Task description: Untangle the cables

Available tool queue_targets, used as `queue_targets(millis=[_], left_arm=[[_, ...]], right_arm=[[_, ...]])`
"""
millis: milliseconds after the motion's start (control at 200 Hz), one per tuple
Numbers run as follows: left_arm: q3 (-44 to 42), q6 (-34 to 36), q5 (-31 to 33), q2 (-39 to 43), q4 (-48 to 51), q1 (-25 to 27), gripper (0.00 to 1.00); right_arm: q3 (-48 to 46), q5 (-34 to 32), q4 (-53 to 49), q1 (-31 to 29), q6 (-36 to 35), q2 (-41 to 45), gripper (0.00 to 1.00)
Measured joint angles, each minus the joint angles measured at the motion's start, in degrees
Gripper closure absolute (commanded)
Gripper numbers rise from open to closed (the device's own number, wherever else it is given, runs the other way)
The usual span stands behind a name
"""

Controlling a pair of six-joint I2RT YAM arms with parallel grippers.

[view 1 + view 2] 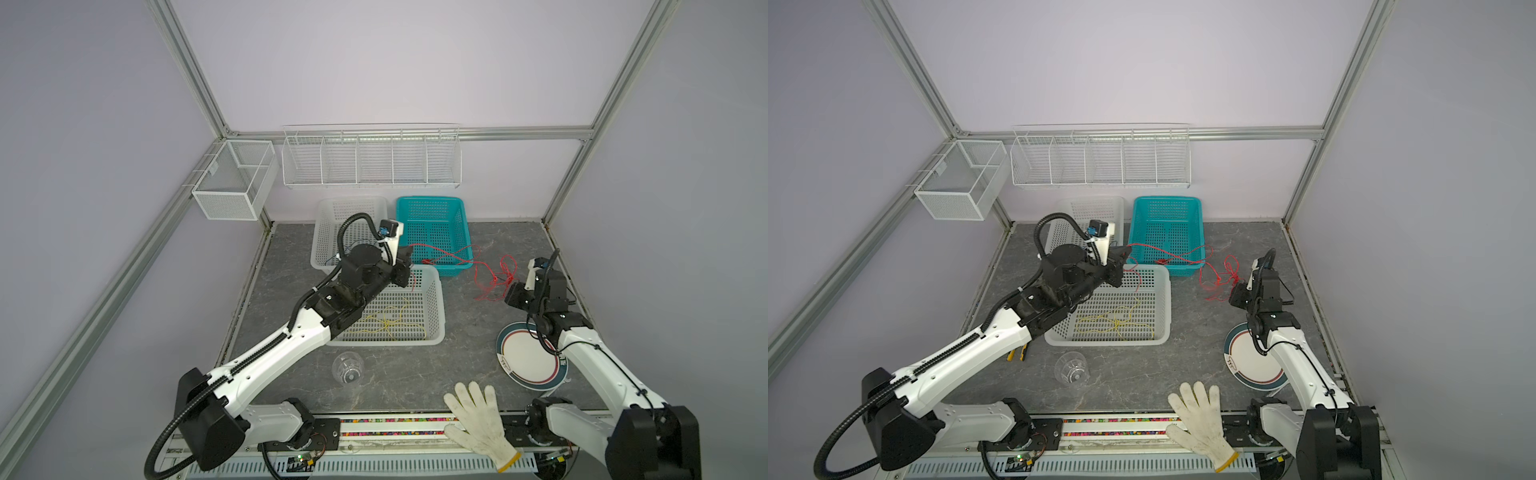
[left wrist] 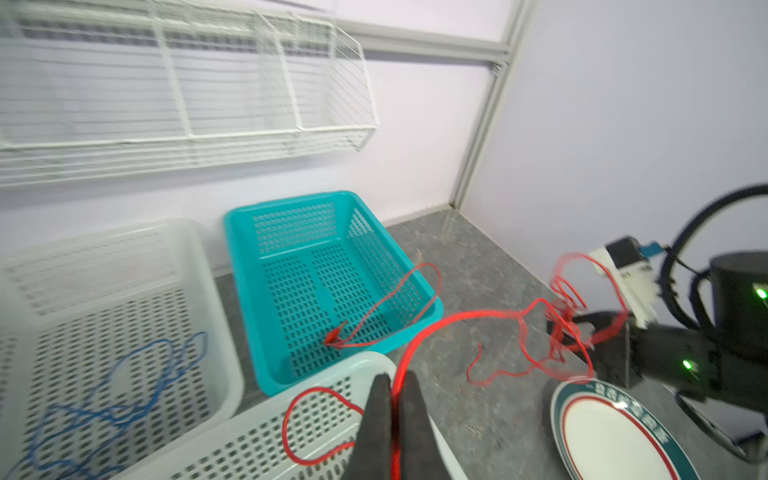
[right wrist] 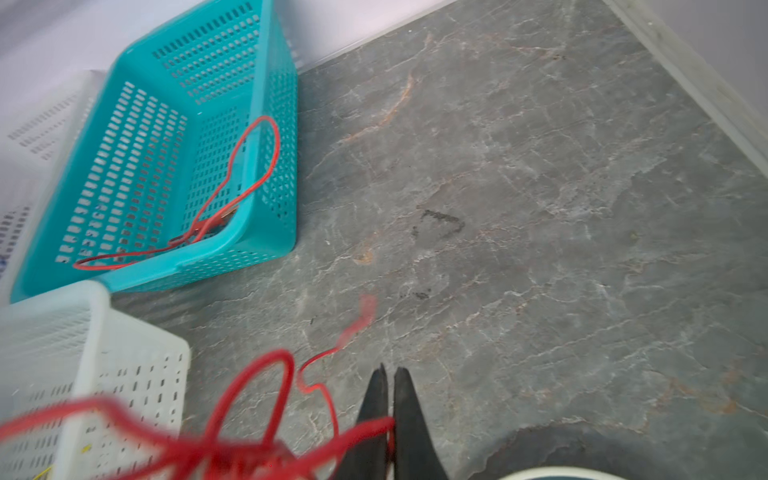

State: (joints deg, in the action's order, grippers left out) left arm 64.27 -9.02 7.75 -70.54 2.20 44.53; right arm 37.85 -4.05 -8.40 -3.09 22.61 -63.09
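In the rear white basket, left of centre in both top views, the blue cable lies in loose overlapping loops on the perforated floor. Lower in the frame, the front white basket holds the yellow cable, which is thin and spread in a few crossing loops. The left gripper hangs over that basket's upper right corner, its jaws clenched on the red cable, which runs out between the fingers. From there the red cable stretches rightward over the near part of the teal basket, where a red clip end and one loop lie inside. It then hangs above the table and bunches into a knot of loops at centre right. The right gripper sits against that knot, jaws pressed together with a red strand pinched between them. The tabletop is grey and stone-patterned. A clear cup, a white work glove and a teal-rimmed plate lie along its lower part. Pale lilac walls in an aluminium frame carry a mesh box and a wire rack.
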Motion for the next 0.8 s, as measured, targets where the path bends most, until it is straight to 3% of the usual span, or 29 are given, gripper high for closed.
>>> queue_targets(millis=[520,800], left_arm=[[-4.5,-0.3,10.2,9.3,2.2,-2.6,1.0],[-4.6,-0.4,12.0,11.3,4.1,-3.4,1.0]], right_arm=[[0.0,-0.5,-3.3,3.0,1.3,0.0,0.94],[0.5,3.9,-3.7,3.5,1.4,0.0,0.93]])
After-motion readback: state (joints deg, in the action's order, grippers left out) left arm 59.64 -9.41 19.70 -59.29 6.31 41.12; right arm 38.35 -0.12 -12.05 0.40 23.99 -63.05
